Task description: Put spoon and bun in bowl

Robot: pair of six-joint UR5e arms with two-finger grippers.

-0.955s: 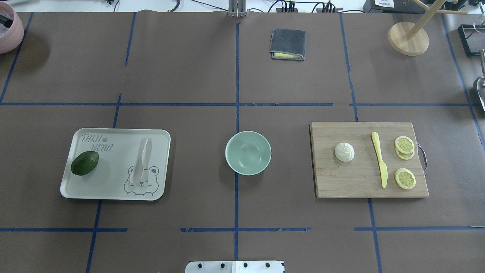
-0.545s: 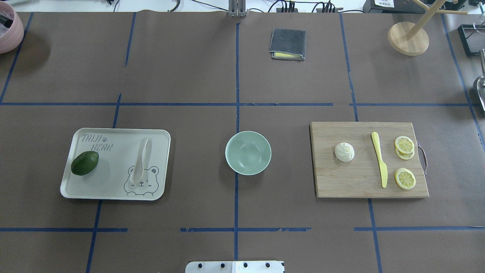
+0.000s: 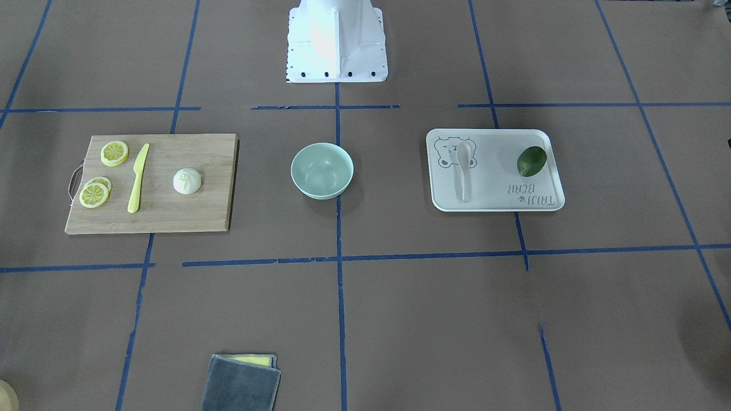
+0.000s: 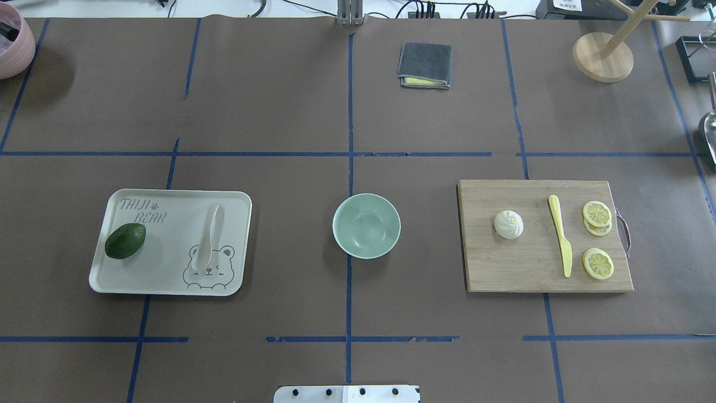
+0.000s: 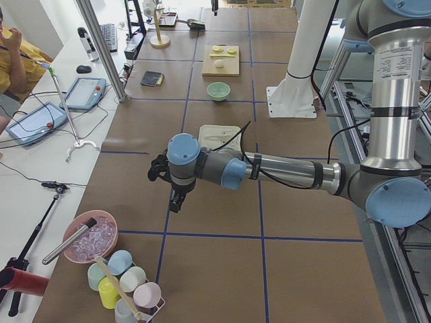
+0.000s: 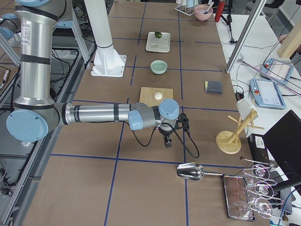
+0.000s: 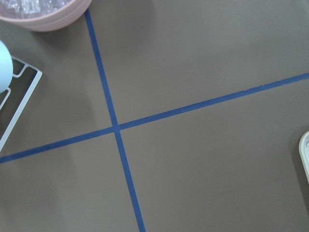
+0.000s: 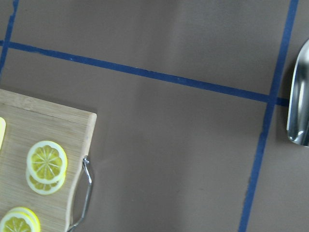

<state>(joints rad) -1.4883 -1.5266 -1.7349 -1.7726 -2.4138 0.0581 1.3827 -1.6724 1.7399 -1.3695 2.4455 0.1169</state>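
Plainly, white dome-shaped bun (image 4: 509, 224) rests on board (image 4: 503, 268); jaws' opening cannot be told

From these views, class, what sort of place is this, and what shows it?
Probably a robotics lab: a robot arm over a table gridded with blue tape, toy-like food such as the bun, and tablets on a side bench.

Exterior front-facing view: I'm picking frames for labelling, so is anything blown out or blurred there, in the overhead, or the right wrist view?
Exterior front-facing: the robot base is blown out to near white; the bowl and bun are sharp. Overhead: even light, soft shadows only. Right wrist: bright glare on the metal scoop.
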